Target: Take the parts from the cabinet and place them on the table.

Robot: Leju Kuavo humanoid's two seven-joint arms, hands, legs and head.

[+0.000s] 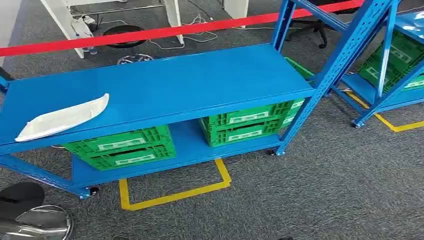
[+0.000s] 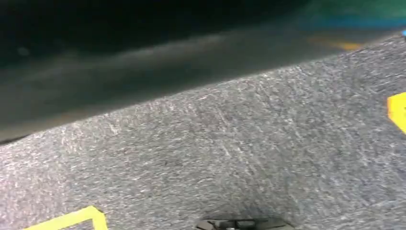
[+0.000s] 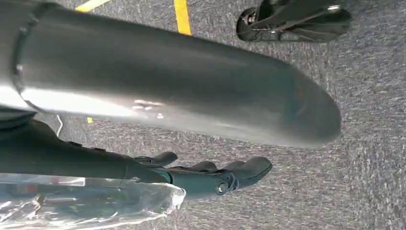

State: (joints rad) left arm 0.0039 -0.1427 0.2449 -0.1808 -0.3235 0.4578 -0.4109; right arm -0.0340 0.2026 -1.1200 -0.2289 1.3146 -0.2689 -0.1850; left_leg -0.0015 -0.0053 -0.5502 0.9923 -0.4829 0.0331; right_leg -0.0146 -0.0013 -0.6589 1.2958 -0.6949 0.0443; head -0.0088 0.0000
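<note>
The blue metal shelf rack (image 1: 160,90) is seen from high above, looking forward and down. The grey carpet floor (image 2: 239,143) beside the rack is viewed closely by both wrist cameras, yellow tape markings (image 3: 182,17) being shared.

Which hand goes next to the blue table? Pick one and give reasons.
Right. The right hand appears to be open and empty, with clear plastic beside its fingers. The left wrist view is blurred, looking at carpet. The blue table has bare room beside the white part.

Bare blue shelf top (image 1: 200,80) beside white tray (image 1: 62,118)
</note>
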